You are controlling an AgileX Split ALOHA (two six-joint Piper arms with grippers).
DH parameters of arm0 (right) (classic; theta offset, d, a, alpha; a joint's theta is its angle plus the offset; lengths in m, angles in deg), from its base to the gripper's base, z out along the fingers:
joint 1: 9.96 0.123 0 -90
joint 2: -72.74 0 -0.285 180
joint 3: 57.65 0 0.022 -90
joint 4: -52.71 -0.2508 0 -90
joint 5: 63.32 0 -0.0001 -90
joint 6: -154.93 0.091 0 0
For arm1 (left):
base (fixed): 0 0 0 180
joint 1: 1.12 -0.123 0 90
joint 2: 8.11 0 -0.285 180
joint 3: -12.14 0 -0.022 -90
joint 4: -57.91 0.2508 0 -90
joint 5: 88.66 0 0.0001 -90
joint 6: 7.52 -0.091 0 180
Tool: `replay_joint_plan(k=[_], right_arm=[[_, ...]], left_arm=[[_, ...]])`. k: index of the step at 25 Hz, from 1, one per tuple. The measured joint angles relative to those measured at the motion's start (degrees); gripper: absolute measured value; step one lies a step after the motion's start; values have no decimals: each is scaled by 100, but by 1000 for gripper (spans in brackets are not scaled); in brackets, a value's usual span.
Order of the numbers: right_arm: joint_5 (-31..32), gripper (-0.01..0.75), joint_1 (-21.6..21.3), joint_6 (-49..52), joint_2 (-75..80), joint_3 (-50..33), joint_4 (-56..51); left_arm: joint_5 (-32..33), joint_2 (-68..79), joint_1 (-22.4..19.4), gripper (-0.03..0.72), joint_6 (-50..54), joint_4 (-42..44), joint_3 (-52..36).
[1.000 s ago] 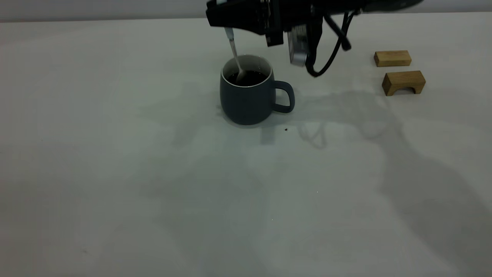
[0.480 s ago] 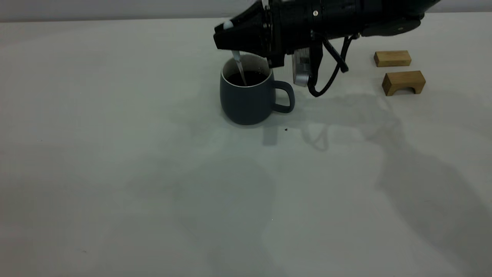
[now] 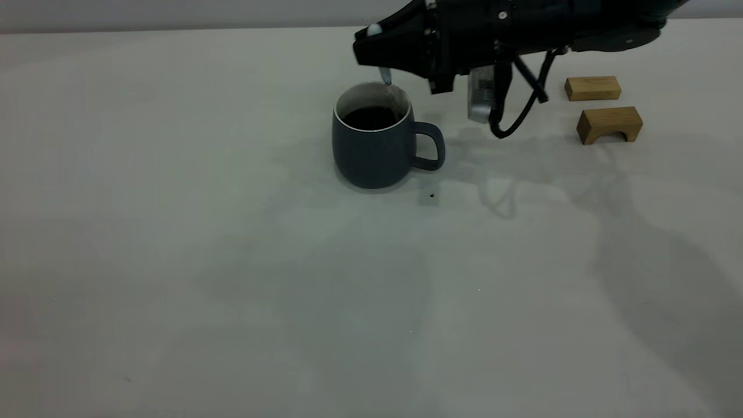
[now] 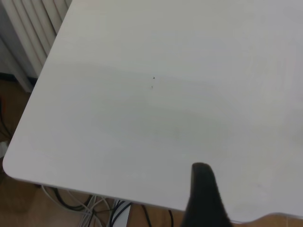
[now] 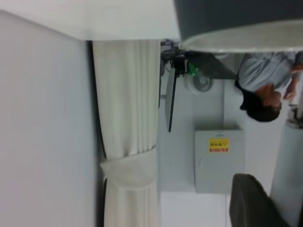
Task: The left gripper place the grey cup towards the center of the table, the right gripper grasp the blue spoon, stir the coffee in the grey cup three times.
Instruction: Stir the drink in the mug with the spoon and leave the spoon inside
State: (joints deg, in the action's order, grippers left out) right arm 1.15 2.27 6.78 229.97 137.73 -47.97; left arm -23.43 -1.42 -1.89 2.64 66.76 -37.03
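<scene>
While the table [image 3: 174,261] sits wide & pale, the right gripper [image 3: 374,49] hangs just above & behind the grey cup [image 3: 371,151], fingers clamped on the blue spoon [image 3: 384,74], whose tip shows just over the rim, clear of the coffee [image 3: 371,117]. Cup's near mid-table, handle toward 2 wooden blocks [image 3: 608,123] well off to the side. Left gripper [image 4: 203,198] hovers by a table corner; can't tell its fingers.

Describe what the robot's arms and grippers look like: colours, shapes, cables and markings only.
The right gripper is matte black and tapers to a wedge, on a bulky black arm with small pale screw heads. A black cable loops beneath, beside a small silver cylinder. Of the left gripper, only one rounded black fingertip shows.
</scene>
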Motion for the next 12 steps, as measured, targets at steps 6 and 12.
replay_joint_plan(k=[6,12], right_arm=[[85,120,44,-85,0,0,0],[89,120,347,-107,0,0,0]], left_arm=[[0,0,0,583,0,0,0],[0,0,0,583,0,0,0]])
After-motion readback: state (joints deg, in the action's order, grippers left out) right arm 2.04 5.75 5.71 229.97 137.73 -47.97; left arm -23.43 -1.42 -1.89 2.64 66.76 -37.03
